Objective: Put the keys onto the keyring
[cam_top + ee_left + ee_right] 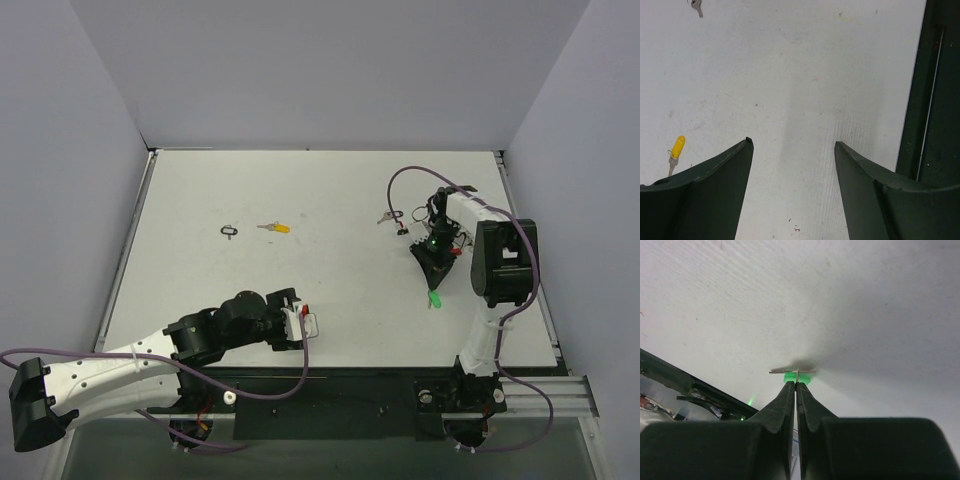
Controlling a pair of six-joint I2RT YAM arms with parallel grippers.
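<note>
White tabletop (330,190), with grey walls closing it in on three sides, is carrying all the items listed.

1. Green-headed key (798,377): is being pinched by its thin wire ring at the very tips of the right gripper (796,385), whose jaws are clenching tight on it. The silver blade is showing crosswise just beyond the tips. It is hanging low toward the right side of the table; whether it is touching the surface cannot be told.
2. Keyring (400,229): is lying on the table just beyond and to the left of the right gripper, apart from it.
3. Yellow-headed key (275,228): is lying flat at mid-table on the left, well apart from the keyring.
4. Small black loop (230,231): is lying near the yellow-headed key, on its left.
5. Left gripper (792,142): is hovering fairly high near the front rail (930,100), its fingers spread wide and gripping nothing.
</note>
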